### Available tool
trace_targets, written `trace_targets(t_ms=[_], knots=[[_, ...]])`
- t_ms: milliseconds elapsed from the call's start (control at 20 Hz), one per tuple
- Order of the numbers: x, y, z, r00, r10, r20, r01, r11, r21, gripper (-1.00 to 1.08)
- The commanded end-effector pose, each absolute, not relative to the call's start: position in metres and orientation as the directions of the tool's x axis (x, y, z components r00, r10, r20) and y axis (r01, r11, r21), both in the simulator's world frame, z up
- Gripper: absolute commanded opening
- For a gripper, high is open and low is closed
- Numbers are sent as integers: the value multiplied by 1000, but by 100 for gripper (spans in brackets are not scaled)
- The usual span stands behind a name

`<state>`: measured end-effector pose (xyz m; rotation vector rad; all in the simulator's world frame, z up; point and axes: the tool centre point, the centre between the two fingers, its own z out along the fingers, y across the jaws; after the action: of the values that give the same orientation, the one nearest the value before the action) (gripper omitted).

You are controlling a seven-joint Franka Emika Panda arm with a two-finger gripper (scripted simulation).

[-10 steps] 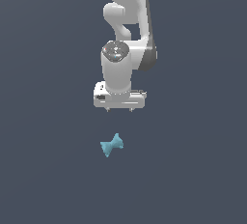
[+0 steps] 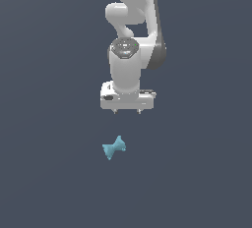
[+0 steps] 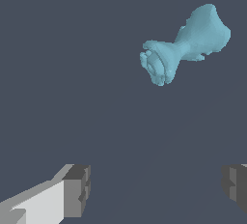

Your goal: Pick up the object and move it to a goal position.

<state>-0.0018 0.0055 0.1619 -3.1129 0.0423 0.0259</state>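
The object (image 2: 114,148) is a small light-blue bow-tie shaped piece lying on the dark grey floor, nearer the camera than the arm in the exterior view. My white gripper (image 2: 127,111) hangs above and behind it, pointing down, fingers spread with nothing between them. In the wrist view the object (image 3: 183,44) lies well away from the gap between my fingertips (image 3: 79,189), which stand wide apart. The gripper (image 3: 157,187) is open and touches nothing.
A flat dark grey surface (image 2: 197,173) fills the scene. The white arm (image 2: 133,25) rises behind the gripper. No goal marker shows in either view.
The gripper has shifted a little to the right in the exterior view; the object has not moved.
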Motion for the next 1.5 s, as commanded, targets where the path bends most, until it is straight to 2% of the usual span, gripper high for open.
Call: trace_targets(t_ms=[0, 650, 1450], knots=[[-1, 11, 165, 1000, -21, -14, -22, -999, -32, 100], [13, 3, 160, 991, -131, -17, -131, -991, -31, 100], [64, -25, 141, 845, -534, -22, -535, -845, -19, 100]])
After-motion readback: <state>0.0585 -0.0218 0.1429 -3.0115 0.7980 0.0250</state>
